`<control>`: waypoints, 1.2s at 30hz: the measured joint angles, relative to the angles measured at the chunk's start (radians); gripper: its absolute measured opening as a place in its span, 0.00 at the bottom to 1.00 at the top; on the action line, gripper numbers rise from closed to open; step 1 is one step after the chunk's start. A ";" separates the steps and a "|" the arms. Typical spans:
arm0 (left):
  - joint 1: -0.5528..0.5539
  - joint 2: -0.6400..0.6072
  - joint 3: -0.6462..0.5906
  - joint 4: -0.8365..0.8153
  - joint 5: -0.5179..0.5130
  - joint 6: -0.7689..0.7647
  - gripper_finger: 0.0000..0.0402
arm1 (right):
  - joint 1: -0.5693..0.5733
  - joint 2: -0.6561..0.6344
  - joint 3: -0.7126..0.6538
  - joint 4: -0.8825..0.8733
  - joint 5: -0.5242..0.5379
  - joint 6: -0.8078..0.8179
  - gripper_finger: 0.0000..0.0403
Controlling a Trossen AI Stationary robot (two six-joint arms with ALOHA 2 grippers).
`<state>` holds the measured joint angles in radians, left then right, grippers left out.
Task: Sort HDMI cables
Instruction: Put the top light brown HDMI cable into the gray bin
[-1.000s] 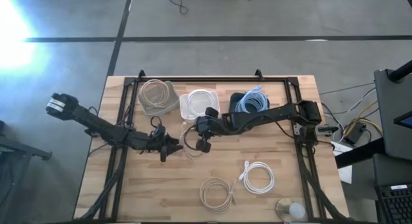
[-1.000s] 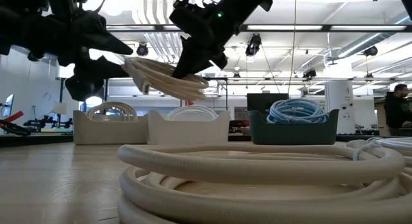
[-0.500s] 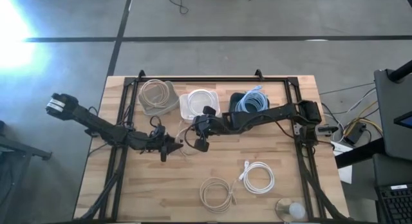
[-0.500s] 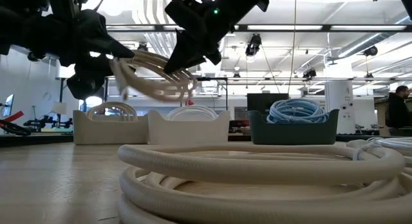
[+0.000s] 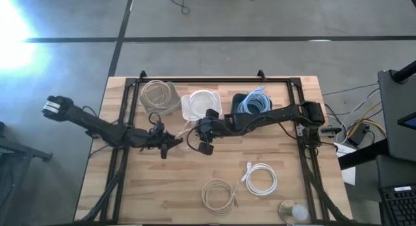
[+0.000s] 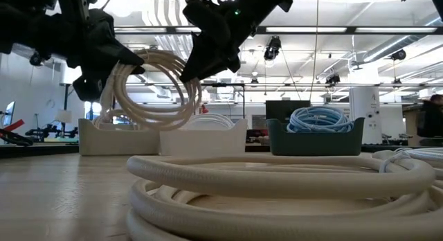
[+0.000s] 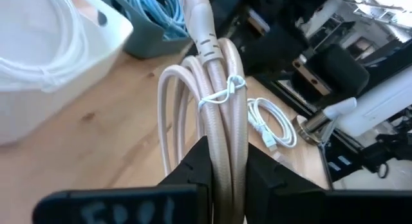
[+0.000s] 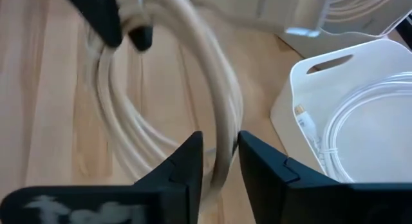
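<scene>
High view first: we see three bins in a row at the far edge of the tabletop (image 5: 149, 193). The beige bin (image 5: 160, 97) holds beige coils, the white bin (image 5: 201, 104) holds white ones, and the dark teal bin (image 5: 252, 101) holds light blue ones. How many coils sit in each we cannot count from here.

Two cables are still loose near the front edge: a beige coil (image 5: 219, 193) and, just beside it, a white coil (image 5: 261, 179). In the low view that beige coil fills the foreground.

A third cable, the held beige coil (image 6: 154, 87), hangs in the air between the two arms, in front of the beige and white bins. Our left claw (image 7: 226, 172) is clenched on it; the left wrist view shows the bundled strands pinched between its two fingers, with a thin tie around them. Our right claw (image 8: 217, 161) has strands of the same coil running between its fingers, which stand close on either side of the cord, but the cord is smeared there and we cannot tell whether they grip it or merely straddle it.

We judge the sort well advanced but unfinished. No blue cables lie loose, so that colour looks done. What remains is to drop the held beige coil into the beige bin, then fetch the two loose coils for their matching bins.
</scene>
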<state>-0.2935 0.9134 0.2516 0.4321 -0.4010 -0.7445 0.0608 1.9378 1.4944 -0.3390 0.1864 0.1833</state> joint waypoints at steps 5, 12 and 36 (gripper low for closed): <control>0.029 -0.138 0.083 -0.333 -0.005 0.014 0.11 | 0.000 0.000 0.000 -0.020 0.004 0.000 0.26; 0.033 -0.252 0.340 -0.907 -0.065 0.038 0.11 | 0.000 0.000 0.000 -0.055 0.082 0.026 0.29; 0.559 -0.183 0.664 -1.363 -0.084 0.382 0.11 | 0.000 0.000 0.000 -0.044 0.084 0.011 0.28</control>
<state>0.2654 0.7306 0.9157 -0.9313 -0.4851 -0.3626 0.0608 1.9373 1.4940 -0.3832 0.2699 0.1939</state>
